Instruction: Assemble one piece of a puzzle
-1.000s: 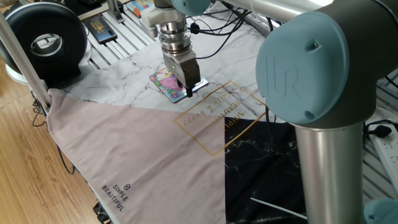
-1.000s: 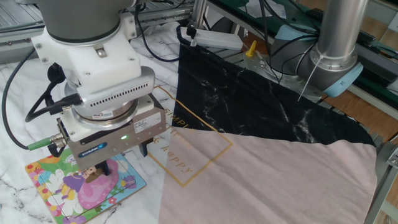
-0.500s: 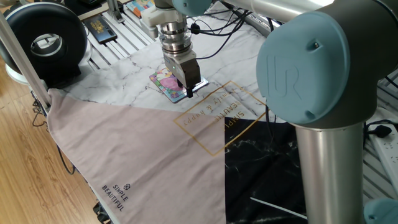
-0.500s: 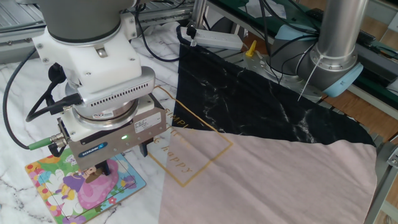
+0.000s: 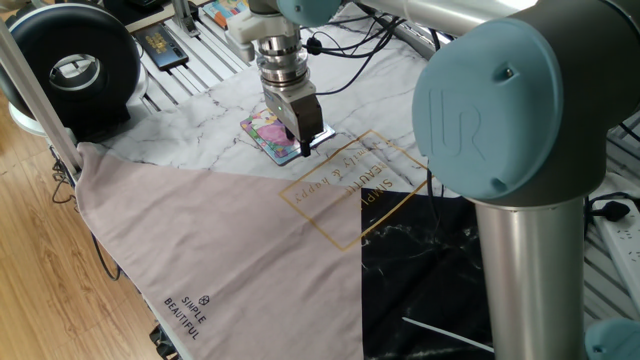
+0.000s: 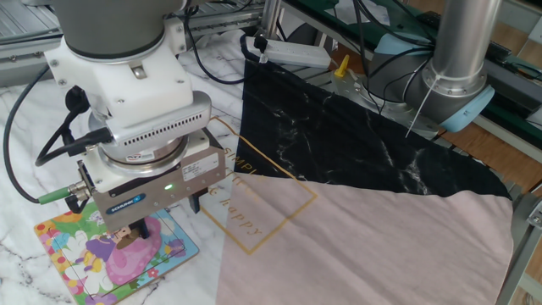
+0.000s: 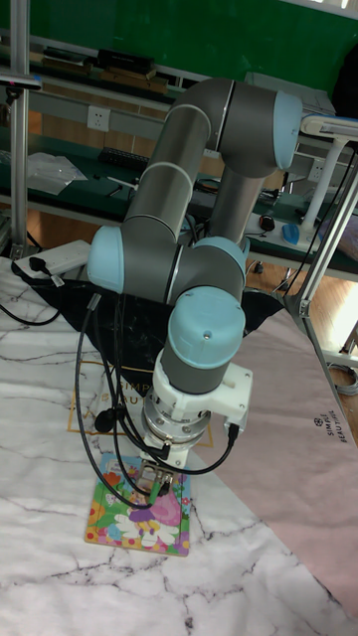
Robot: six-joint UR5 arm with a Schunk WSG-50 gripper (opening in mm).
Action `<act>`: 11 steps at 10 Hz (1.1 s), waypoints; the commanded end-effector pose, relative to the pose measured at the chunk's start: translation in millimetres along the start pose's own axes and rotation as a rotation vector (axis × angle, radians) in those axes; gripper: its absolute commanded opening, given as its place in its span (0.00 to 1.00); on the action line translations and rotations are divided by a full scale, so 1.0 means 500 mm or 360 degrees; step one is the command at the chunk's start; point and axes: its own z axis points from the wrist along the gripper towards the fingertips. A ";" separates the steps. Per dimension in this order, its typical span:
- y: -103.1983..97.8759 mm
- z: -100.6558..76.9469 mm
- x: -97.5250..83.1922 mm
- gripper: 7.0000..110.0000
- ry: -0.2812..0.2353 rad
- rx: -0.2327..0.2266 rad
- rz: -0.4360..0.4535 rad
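Note:
The puzzle (image 5: 266, 133) is a small bright cartoon board in pink, green and yellow, lying flat on the marble-print cloth. It also shows as the puzzle (image 6: 89, 263) and the puzzle (image 7: 137, 522). My gripper (image 5: 302, 147) hangs pointing straight down over the board's edge nearest the gold lettering, just above it. In the other fixed view the gripper (image 6: 132, 238) has its fingers close together on a small pinkish-beige piece (image 6: 126, 237). The tall fixed view shows the gripper (image 7: 151, 486) low over the board's upper edge.
A round black device (image 5: 75, 62) stands at the back left, with a dark booklet (image 5: 160, 46) and picture cards (image 5: 224, 10) behind the board. A pink cloth (image 5: 200, 240) and black cloth (image 6: 356, 140) cover the table. Cables (image 6: 25, 135) trail beside the wrist.

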 end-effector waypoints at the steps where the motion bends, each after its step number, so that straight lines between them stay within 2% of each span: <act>1: -0.004 -0.002 -0.001 0.57 -0.0010 0.0008 0.0003; 7: -0.006 -0.002 0.001 0.57 -0.0003 0.0014 0.0000; 11: 0.004 -0.006 -0.001 0.57 -0.0013 -0.0013 0.0004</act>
